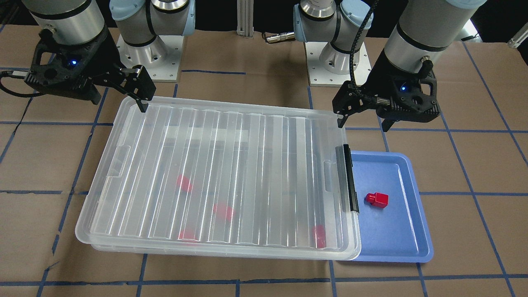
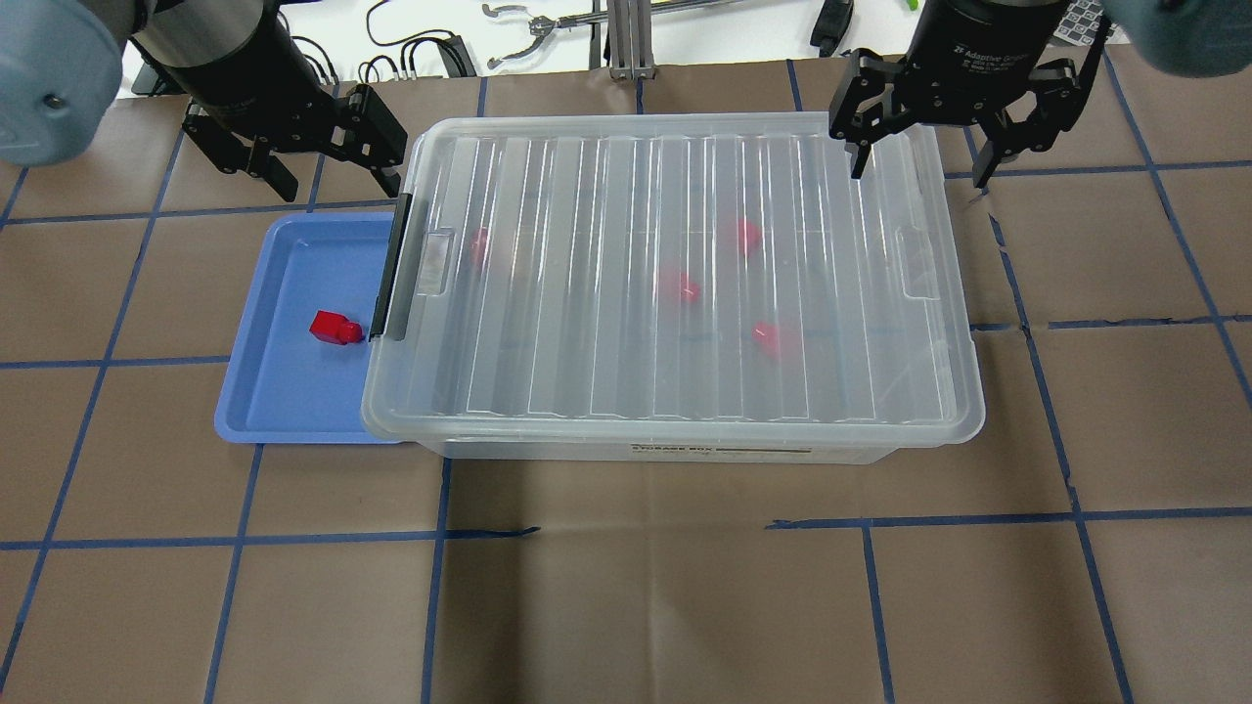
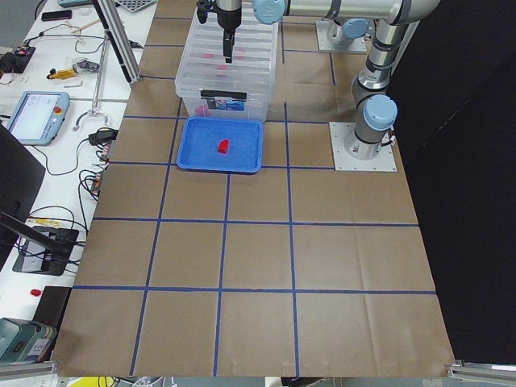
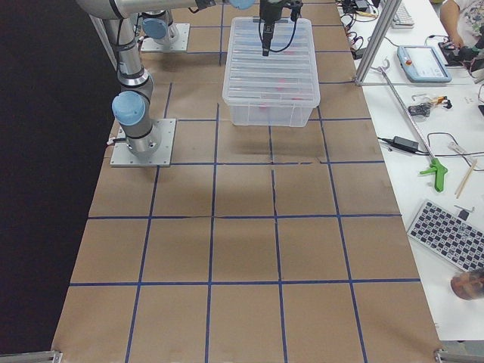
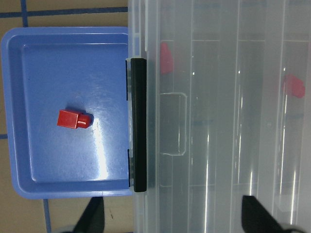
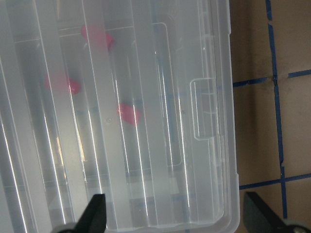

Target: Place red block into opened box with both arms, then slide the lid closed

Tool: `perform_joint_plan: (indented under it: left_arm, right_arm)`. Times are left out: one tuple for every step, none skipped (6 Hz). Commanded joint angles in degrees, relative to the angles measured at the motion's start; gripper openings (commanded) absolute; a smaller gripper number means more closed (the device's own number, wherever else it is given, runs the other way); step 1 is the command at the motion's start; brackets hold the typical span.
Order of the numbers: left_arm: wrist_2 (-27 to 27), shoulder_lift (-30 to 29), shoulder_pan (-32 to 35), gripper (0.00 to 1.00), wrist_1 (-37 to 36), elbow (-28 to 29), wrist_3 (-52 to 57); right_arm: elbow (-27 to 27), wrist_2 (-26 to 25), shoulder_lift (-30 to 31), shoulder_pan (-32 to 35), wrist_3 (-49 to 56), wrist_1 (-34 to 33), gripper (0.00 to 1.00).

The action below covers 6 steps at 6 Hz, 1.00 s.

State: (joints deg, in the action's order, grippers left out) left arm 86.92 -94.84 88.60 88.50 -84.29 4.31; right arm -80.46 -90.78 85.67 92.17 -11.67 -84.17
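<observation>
Though the task names the box, the red block (image 2: 335,329) lies outside it, alone on the floor of the tray (image 2: 284,391), with its stub toward the box and near the latch bar (image 2: 391,264).

The box (image 2: 685,452) is a large shallow bin of clear plastic with a printed label on its near wall. The lid (image 2: 626,274) covers it from end to end. It is clear, flat and crossed by parallel ribs, with a small tab recess at each short end. Through it we count four more blocks (image 2: 677,286), blurred to pink smudges and scattered apart on the box floor.

The latch bar is black, narrow and straight along the short end nearest the tray. That end's rim overhangs the tray's edge. We cannot tell whether they touch.

The tray is blue plastic, glossy, with rounded corners and a low raised rim.

The left gripper (image 2: 333,181) hangs spread wide at the latch-end far corner, holding nothing. The right gripper (image 2: 919,176) is likewise spread and empty, with one finger over the lid's opposite far corner.

The table (image 2: 626,587) is covered in brown paper, gridded with blue tape.
</observation>
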Motion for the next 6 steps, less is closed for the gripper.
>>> perform_joint_plan:
  left_arm:
    - [0.00,0.09,0.00,0.99,0.00,0.00,0.00]
    - [0.09,0.09,0.00,0.99,0.00,-0.09,0.00]
    - [0.09,0.44,0.00,0.99,0.00,-0.18,0.00]
    - [0.00,0.27,0.00,0.99,0.00,-0.18,0.00]
    - [0.09,0.36,0.00,0.99,0.00,-0.18,0.00]
    - [0.09,0.53,0.00,0.99,0.00,-0.26,0.00]
  right_arm:
    - [-0.13,-0.18,0.03,0.03,-0.02,0.23,1.00]
    - [-0.13,-0.36,0.02,0.03,-0.11,0.14,1.00]
    - [-0.13,-0.53,0.11,0.03,-0.19,0.23,1.00]
    - [-0.13,-0.62,0.11,0.03,-0.19,0.23,1.00]
    - [-0.13,-0.62,0.03,-0.06,-0.19,0.23,1.00]
    - [-0.13,-0.80,-0.06,-0.32,0.50,0.14,1.00]
